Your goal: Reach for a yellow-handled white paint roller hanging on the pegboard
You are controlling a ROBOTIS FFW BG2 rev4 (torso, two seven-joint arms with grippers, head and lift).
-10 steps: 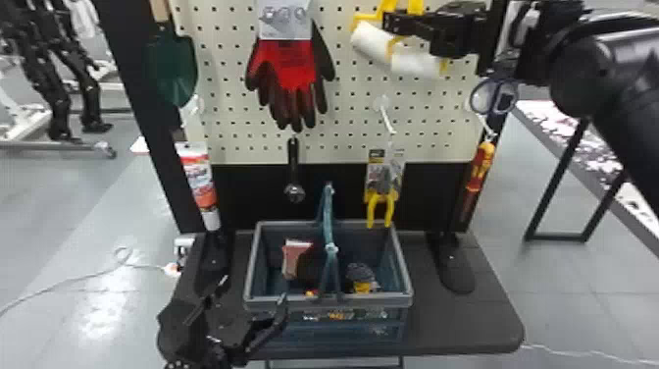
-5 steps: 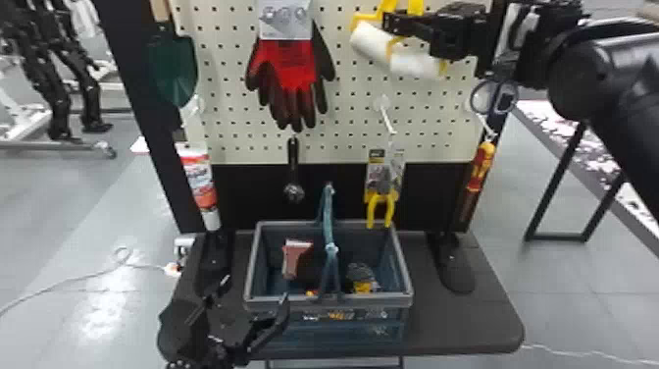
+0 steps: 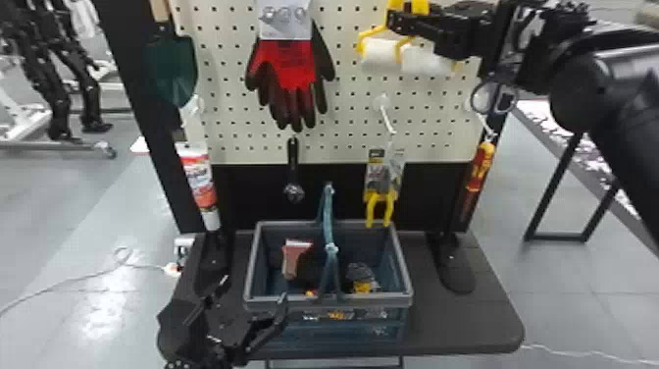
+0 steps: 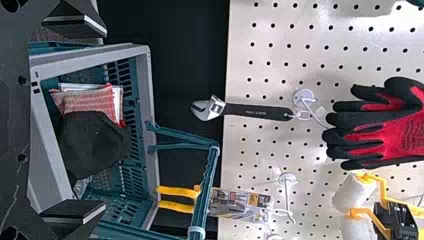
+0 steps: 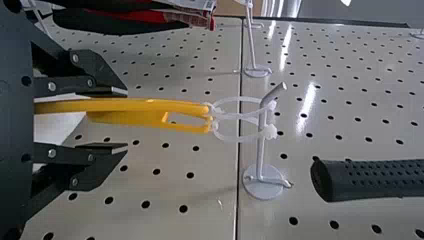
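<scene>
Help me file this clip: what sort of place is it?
Likely a robotics lab with a mock shop: pegboard of hanging tools, basket, and what look like robot legs behind.

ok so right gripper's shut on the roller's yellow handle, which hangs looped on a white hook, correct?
Not shut: the right wrist view shows the right gripper open, fingers parted with the yellow handle between them. The handle does hang looped on the white hook.
</scene>
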